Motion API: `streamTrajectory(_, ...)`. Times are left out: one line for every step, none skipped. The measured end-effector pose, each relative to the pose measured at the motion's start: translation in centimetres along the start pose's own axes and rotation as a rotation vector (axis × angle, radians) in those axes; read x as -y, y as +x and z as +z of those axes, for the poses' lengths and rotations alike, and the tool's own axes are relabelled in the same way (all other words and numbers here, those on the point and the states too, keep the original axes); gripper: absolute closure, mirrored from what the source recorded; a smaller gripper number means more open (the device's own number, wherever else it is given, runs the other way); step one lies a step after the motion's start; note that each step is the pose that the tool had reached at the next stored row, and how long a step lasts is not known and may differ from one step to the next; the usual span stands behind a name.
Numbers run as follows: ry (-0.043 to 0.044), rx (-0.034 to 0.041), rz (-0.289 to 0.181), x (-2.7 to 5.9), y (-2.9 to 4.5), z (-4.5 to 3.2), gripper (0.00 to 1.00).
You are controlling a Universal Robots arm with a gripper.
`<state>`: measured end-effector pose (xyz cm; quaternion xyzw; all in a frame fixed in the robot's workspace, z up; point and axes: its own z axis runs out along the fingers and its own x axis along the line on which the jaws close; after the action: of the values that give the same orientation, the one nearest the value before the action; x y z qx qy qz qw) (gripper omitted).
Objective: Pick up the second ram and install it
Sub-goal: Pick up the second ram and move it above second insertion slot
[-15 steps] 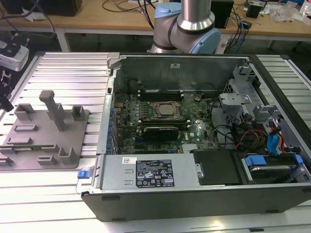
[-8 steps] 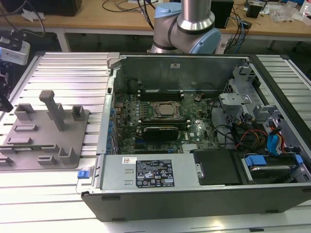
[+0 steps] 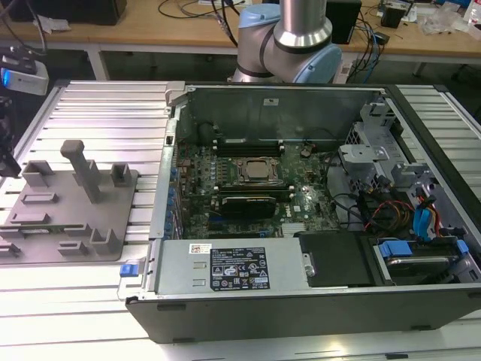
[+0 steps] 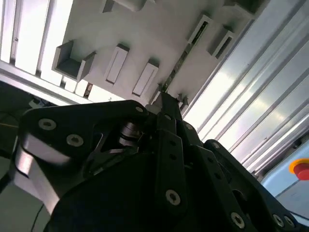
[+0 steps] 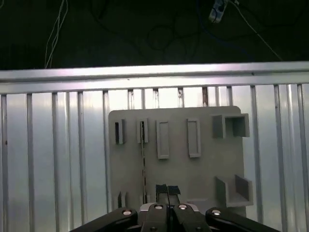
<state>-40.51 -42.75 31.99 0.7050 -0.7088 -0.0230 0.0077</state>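
The second ram (image 5: 144, 162) is a thin green stick standing on edge in the slotted holders of a grey fixture plate (image 5: 203, 169). It also appears as a narrow green strip (image 4: 182, 57) in the second wrist view. My gripper (image 5: 167, 191) hangs above the plate with its black fingertips pressed together and nothing between them. The ram runs just beside the fingertips, apart from them. The black gripper body (image 4: 145, 164) hides the near end of the stick in the second wrist view.
The fixture plate (image 3: 71, 226) lies on a ribbed metal table (image 3: 98, 113) at the exterior view's left, with raised posts and blocks. Beside it stands the open computer case (image 3: 285, 301), with a CPU socket (image 3: 254, 170) and long black slots (image 3: 248, 143). The arm's wrist (image 3: 19, 75) is at the left edge.
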Motion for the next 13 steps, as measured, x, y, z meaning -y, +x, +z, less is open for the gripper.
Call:
streamTrajectory(-0.0009, -0.0022, -0.040, 0.00, 0.00, 0.10, 0.92)
streamTrajectory(-0.0012, -0.0027, -0.050, 0.00, 0.00, 0.10, 0.92)
streamTrajectory(-0.0012, -0.0027, -0.050, 0.00, 0.00, 0.11, 0.92)
streamTrajectory(-0.0009, -0.0026, -0.052, 0.02, 0.01, 0.45, 0.92)
streamTrajectory(-0.0010, -0.0028, -0.055, 0.03, 0.02, 0.84, 0.92)
streamTrajectory(-0.0012, -0.0030, -0.058, 0.05, 0.03, 1.19, 0.92)
streamTrajectory(-0.0012, -0.0031, -0.060, 0.06, 0.03, 1.52, 0.92)
streamTrajectory(-0.0012, -0.0031, -0.062, 0.08, 0.04, 1.83, 0.92)
streamTrajectory(-0.0012, -0.0032, -0.064, 0.09, 0.05, 2.12, 0.92)
streamTrajectory(-0.0013, -0.0033, -0.067, 0.11, 0.05, 2.49, 0.92)
streamTrajectory(-0.0013, -0.0034, -0.069, 0.11, 0.07, 2.66, 0.92)
streamTrajectory(-0.0013, -0.0035, -0.070, 0.11, 0.13, 2.85, 0.92)
streamTrajectory(-0.0013, -0.0038, -0.070, 0.10, 0.19, 3.10, 0.92)
